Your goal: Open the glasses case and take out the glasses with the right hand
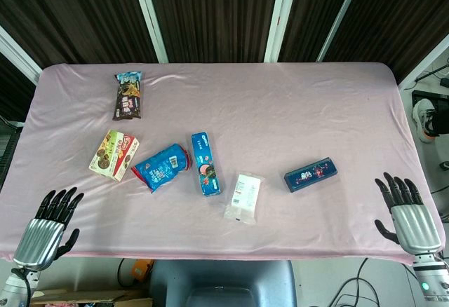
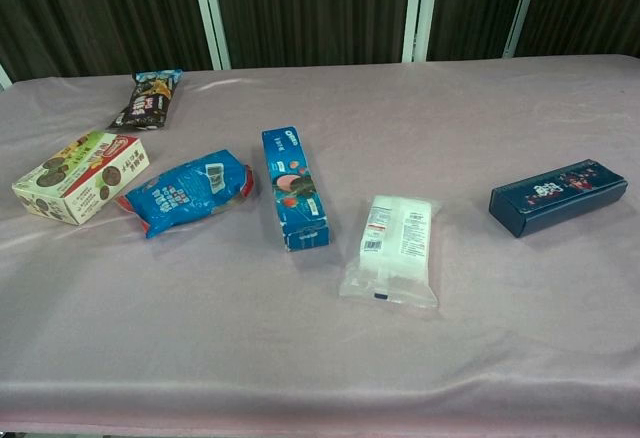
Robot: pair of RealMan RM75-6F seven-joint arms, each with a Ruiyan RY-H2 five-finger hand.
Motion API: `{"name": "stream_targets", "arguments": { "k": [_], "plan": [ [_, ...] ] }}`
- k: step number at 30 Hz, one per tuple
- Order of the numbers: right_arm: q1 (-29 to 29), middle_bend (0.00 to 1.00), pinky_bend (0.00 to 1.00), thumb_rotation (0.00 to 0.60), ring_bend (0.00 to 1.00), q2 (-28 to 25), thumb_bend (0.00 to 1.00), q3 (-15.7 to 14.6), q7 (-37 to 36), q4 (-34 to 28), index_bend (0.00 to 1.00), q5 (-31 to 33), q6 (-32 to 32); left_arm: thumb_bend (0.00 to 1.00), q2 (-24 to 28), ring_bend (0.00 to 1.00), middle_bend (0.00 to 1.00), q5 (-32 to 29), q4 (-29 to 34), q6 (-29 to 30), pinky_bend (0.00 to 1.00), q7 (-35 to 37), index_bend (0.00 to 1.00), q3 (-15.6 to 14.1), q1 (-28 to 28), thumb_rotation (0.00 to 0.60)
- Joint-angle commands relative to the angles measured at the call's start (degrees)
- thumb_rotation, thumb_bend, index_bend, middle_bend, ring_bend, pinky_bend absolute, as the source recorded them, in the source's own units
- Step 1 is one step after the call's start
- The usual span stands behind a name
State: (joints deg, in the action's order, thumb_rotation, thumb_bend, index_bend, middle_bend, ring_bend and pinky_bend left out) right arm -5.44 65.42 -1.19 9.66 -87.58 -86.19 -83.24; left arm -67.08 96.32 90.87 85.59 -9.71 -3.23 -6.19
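The glasses case [image 1: 311, 174] is a long dark blue box with a printed lid, lying closed on the pink cloth at the right; the chest view shows the glasses case [image 2: 557, 196] too. No glasses are visible. My right hand [image 1: 407, 216] hovers at the table's near right corner, fingers spread and holding nothing, well to the right of the case. At the near left corner my left hand [image 1: 48, 226] is also spread and holds nothing. Neither hand appears in the chest view.
Snacks lie left of the case: a white wipes pack [image 1: 245, 196], a blue biscuit box [image 1: 205, 163], a blue bag [image 1: 162, 166], a cookie box [image 1: 114, 154] and a dark packet [image 1: 128, 96]. The pink tablecloth [image 1: 280, 104] covers the table.
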Motion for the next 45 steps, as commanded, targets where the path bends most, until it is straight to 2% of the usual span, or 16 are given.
{"name": "stream_targets", "arguments": {
  "k": [1,5,7,12,17,23,28,36,45],
  "plan": [
    [-0.1,0.0,0.0,0.6,0.0,0.1,0.4,0.2,0.1,0.1,0.04,0.0,0.3,0.39,0.0,0.0,0.0,-0.1,-0.1,-0.1,0.0,0.0,0.0,0.1,0.0,0.6],
    [-2.1,0.0,0.0,0.6,0.0,0.6,0.4,1.6,-1.2,1.9,0.09,0.5,2.8,0.39,0.0,0.0,0.0,-0.5,0.0,-0.7,0.0,0.1,0.0,0.2,-0.3,0.6],
    [-4.7,0.0,0.0,0.6,0.0,1.4,0.4,3.0,-2.5,4.9,0.12,0.8,5.9,0.39,0.0,0.0,0.0,-0.5,0.1,-0.9,0.0,-0.1,0.0,0.2,-0.4,0.6],
    [-13.2,0.0,0.0,0.6,0.0,2.9,0.4,5.5,-4.5,11.7,0.15,4.3,20.4,0.39,-0.3,0.0,0.0,-1.0,0.1,-1.4,0.0,-0.7,0.0,0.4,-0.5,0.6],
    [-19.4,0.0,0.0,0.6,0.0,5.8,0.4,6.8,-3.9,17.6,0.21,5.8,29.1,0.39,-0.6,0.0,0.0,-1.5,0.2,-2.0,0.0,-1.6,0.0,0.5,-0.7,0.6],
    [-22.6,0.0,0.0,0.6,0.0,9.5,0.4,5.8,-4.7,25.8,0.33,3.2,30.9,0.39,-0.8,0.0,0.0,-1.8,0.2,-1.9,0.0,-1.9,0.0,0.7,-0.7,0.6],
    [-24.7,0.0,0.0,0.6,0.0,11.0,0.4,4.7,-7.1,29.4,0.37,1.0,31.9,0.39,-1.2,0.0,0.0,-2.0,0.2,-2.6,0.0,-2.8,0.0,0.7,-0.9,0.6],
    [-27.5,0.0,0.0,0.6,0.0,13.8,0.42,4.4,-6.9,32.3,0.39,1.3,35.1,0.39,-1.5,0.0,0.0,-2.3,0.3,-2.9,0.0,-3.7,0.0,0.7,-1.0,0.6],
    [-29.1,0.0,0.0,0.6,0.0,14.6,0.49,3.7,-4.9,32.1,0.43,1.6,36.8,0.39,-1.3,0.0,0.0,-2.6,0.3,-3.0,0.0,-3.4,0.0,0.8,-1.2,0.6]
  ]
}}
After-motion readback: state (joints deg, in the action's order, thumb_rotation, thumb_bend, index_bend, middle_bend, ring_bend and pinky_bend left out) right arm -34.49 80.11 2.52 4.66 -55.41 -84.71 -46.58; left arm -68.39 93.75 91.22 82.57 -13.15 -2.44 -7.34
